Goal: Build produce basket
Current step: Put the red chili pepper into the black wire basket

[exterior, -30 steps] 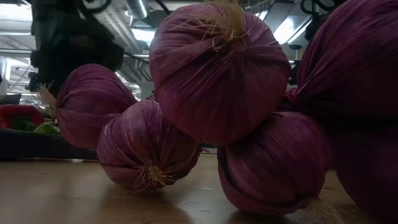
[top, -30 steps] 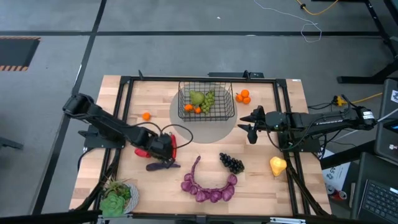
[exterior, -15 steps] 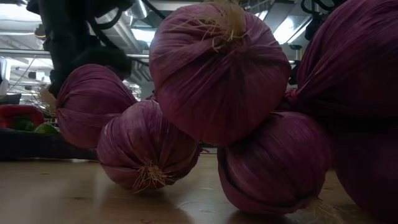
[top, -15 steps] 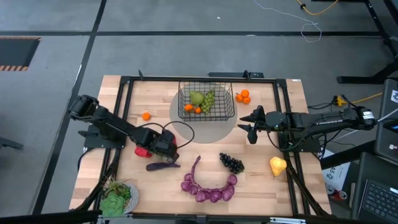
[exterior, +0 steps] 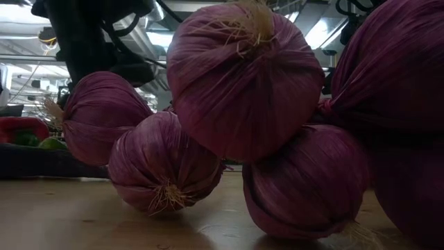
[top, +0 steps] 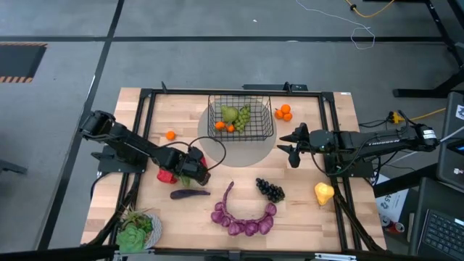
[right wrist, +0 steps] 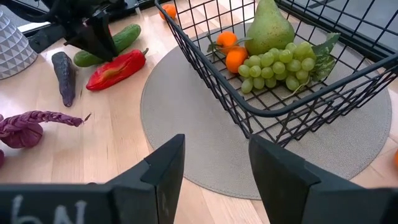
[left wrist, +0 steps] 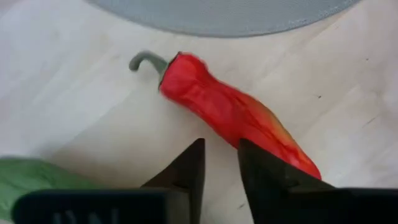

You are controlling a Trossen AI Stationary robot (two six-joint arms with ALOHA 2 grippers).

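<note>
The black wire basket (top: 241, 116) stands on a round grey mat at the far middle and holds a green pear (right wrist: 272, 25), green grapes (right wrist: 273, 65) and small oranges. My left gripper (top: 192, 172) hangs over a red pepper (left wrist: 230, 112) that lies on the wood. Its fingers stand a narrow gap apart with nothing between them. A cucumber (right wrist: 109, 43) and an aubergine (top: 190, 193) lie beside it. My right gripper (top: 290, 147) is open and empty, to the right of the basket.
A string of purple onions (top: 243, 217), dark grapes (top: 270, 190) and a yellow pear (top: 323, 193) lie toward the near edge. Three oranges (top: 283, 112) lie right of the basket and one (top: 170, 134) to its left. A green plant in a pot (top: 134, 230) is at the near left corner.
My left gripper has gone a little toward the table's far edge, away from the aubergine and over the red pepper. The aubergine lies where it was.
</note>
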